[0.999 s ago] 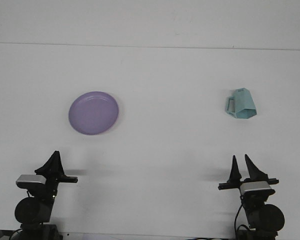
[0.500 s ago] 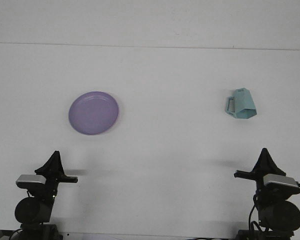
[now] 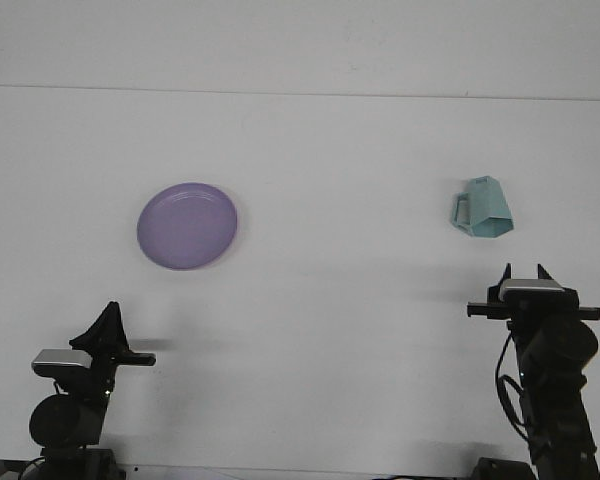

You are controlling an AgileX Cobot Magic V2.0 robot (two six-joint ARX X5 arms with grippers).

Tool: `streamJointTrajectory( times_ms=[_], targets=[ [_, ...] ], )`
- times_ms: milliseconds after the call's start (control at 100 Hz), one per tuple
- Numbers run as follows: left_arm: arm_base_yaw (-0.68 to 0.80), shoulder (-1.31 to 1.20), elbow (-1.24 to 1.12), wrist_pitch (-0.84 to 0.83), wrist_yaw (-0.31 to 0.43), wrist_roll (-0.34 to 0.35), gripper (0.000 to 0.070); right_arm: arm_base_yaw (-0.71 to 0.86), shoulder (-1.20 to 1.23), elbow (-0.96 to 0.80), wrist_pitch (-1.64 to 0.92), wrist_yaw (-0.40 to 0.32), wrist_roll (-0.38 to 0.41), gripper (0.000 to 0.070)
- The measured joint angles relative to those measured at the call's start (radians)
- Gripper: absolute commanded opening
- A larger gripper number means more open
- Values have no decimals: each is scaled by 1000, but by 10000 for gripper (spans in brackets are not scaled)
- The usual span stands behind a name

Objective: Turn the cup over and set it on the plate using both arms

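A teal faceted cup rests at the right of the white table, its handle pointing left and its wider end toward me; it is not upright. At the left lies a purple plate, with nothing on it. My right gripper is raised near the front right, just in front of the cup and apart from it, open, with two fingertips pointing away from me. My left gripper sits low at the front left, well in front of the plate, seen as a single dark point.
The table's far edge meets a pale wall along the top of the view. Wide bare table lies between plate and cup. Both arm bases stand at the front edge.
The right arm has risen and swung forward toward the cup, turning its gripper so both fingertips show. The left arm, plate and cup have not moved.
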Motion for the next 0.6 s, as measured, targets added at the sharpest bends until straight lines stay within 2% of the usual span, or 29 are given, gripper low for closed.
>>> streamJointTrajectory(
  times_ms=[140, 370, 530, 600],
  targets=[
    [0, 0, 0, 0, 0, 0, 12, -59, 169, 0, 167, -38, -34, 515],
    [0, 0, 0, 0, 0, 0, 12, -148, 473, 0, 431, -156, -70, 514],
    [0, 0, 0, 0, 0, 0, 12, -184, 673, 0, 668, -167, -111, 514],
    [0, 0, 0, 0, 0, 0, 12, -204, 751, 3, 764, -194, -121, 512]
  ],
)
